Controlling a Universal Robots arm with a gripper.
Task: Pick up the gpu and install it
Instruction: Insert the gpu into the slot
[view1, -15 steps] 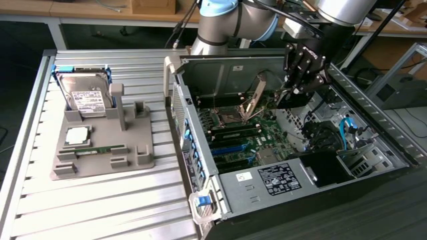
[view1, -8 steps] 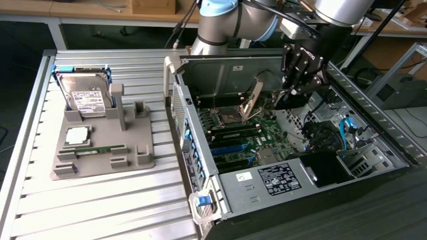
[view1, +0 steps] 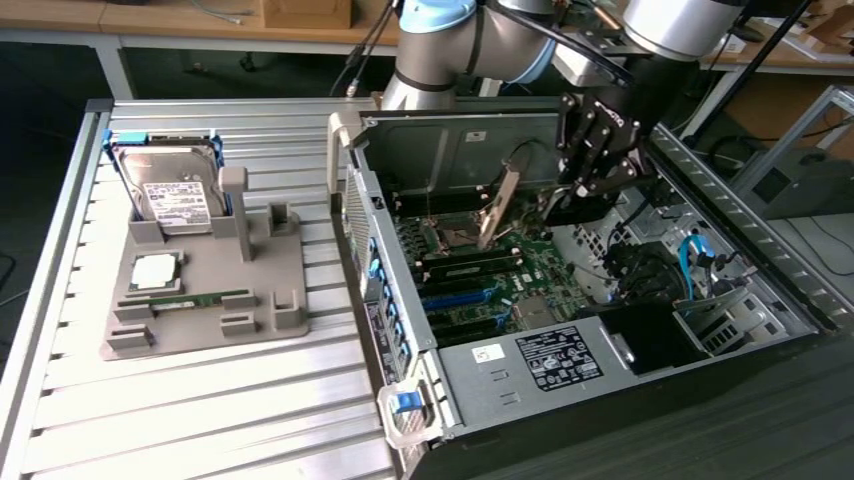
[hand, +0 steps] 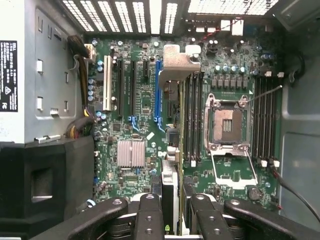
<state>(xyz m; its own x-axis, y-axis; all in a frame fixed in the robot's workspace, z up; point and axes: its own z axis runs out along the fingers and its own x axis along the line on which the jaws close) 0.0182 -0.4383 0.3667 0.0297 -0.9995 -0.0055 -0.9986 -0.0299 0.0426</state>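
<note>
Two fingers (hand: 150, 215) of the gripper (hand: 170, 202) pinch the gpu (hand: 170, 182) edge-on, so the pincer is clamped on the card, not spread. Card hangs inside the case (view1: 461, 140), above the mobo (hand: 145, 107), not seated. Its silvery bracket (hand: 177, 60) sits twd the vented rear wall (hand: 125, 15). The blue slot (hand: 158, 90) runs just beside the card's line; can't tell if they're truly aligned.

Risks as I judge them:
- Small offset means the edge connector lands on the slot's rim or the RAM slots (hand: 192, 117) beside it, and pressing would stress the board.
- Bracket may snag the rear wall if the card tilts in the pinch.
- Raised socket frame (view1: 505, 205) stands near the gripper's path.

Far off, at the worktop (view1: 200, 420) edge, the tray (view1: 287, 320) w/ hard drive (view1: 180, 190) sits well apart.
</note>
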